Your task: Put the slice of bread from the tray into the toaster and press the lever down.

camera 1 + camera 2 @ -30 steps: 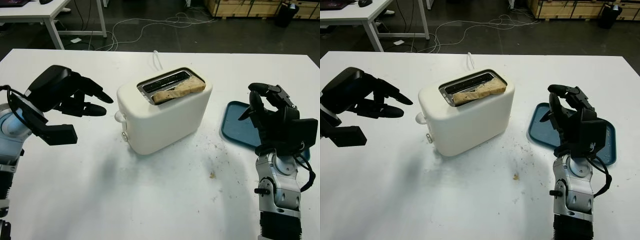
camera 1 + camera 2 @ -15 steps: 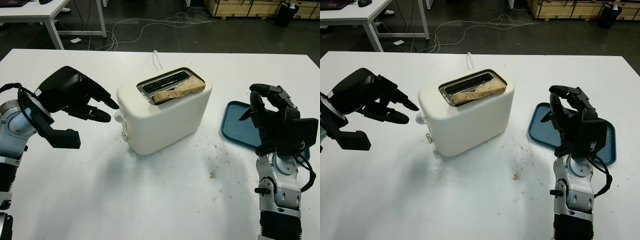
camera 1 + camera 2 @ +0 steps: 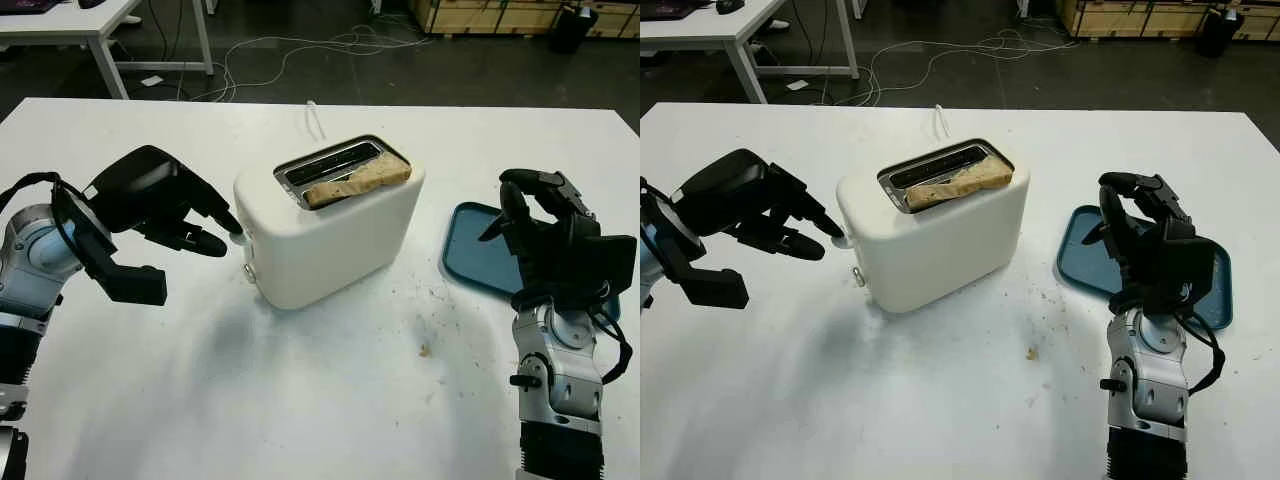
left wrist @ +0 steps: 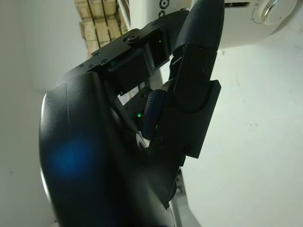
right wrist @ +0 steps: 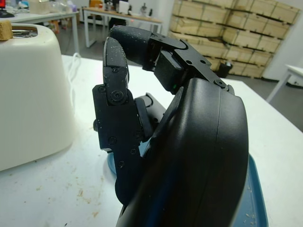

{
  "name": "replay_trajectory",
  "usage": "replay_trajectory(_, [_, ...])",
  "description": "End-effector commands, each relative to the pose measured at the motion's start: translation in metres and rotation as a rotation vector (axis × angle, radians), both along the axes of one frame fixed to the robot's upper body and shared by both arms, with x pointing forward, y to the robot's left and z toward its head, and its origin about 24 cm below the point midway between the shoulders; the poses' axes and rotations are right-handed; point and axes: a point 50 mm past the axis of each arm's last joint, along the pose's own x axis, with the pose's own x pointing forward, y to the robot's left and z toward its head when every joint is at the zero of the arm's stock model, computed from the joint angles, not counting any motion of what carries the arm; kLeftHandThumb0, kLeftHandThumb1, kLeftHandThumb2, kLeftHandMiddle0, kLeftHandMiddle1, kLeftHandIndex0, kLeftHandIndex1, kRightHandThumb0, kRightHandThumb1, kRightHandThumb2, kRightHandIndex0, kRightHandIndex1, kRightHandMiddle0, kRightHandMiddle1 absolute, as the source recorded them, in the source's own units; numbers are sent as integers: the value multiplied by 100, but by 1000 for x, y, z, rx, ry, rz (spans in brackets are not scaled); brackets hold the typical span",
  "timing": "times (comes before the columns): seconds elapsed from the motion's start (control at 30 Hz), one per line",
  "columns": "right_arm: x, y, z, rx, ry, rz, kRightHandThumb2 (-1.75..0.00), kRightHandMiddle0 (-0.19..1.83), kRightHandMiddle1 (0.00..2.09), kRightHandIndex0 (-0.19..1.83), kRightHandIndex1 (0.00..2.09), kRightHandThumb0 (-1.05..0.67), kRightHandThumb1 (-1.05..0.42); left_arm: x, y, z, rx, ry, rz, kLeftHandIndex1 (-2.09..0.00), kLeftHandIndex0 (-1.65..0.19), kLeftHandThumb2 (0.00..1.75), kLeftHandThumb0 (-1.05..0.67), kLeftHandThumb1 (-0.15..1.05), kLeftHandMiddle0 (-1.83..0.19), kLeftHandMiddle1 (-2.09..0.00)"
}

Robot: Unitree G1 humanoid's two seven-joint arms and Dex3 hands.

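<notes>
Bread slice (image 3: 357, 181) lengthwise in toaster (image 3: 330, 230) slot, left hand (image 3: 165, 205) empty at lever, right hand (image 3: 548, 240) curled, empty.

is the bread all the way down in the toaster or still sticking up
Sticking up. The bread slice lies tilted in the near slot of the toaster, its top above the rim. The left hand is at the lever end.

White table (image 3: 300, 400) w/ crumbs (image 3: 424, 350); cables (image 3: 300, 50) on floor, cardboard boxes (image 5: 227, 33) behind.

A slice of bread (image 3: 357, 181) pokes from the front slot of a white toaster (image 3: 330, 230), left of a blue tray (image 3: 482, 258).
</notes>
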Motion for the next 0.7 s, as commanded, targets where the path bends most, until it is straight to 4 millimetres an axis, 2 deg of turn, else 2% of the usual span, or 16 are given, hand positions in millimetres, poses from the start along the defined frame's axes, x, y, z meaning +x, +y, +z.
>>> replay_trajectory(0.0, [1, 1, 1, 7, 3, -2, -11, 77, 175, 98, 175, -80, -92, 2, -4, 1, 14, 4, -13, -1, -128, 5, -79, 92, -109, -149])
replay_trajectory(0.67, [0, 0, 1, 13, -1, -2, -11, 76, 175, 99, 175, -76, -92, 4, -7, -12, 26, 42, -25, 0, -127, 1, -79, 92, -110, -140])
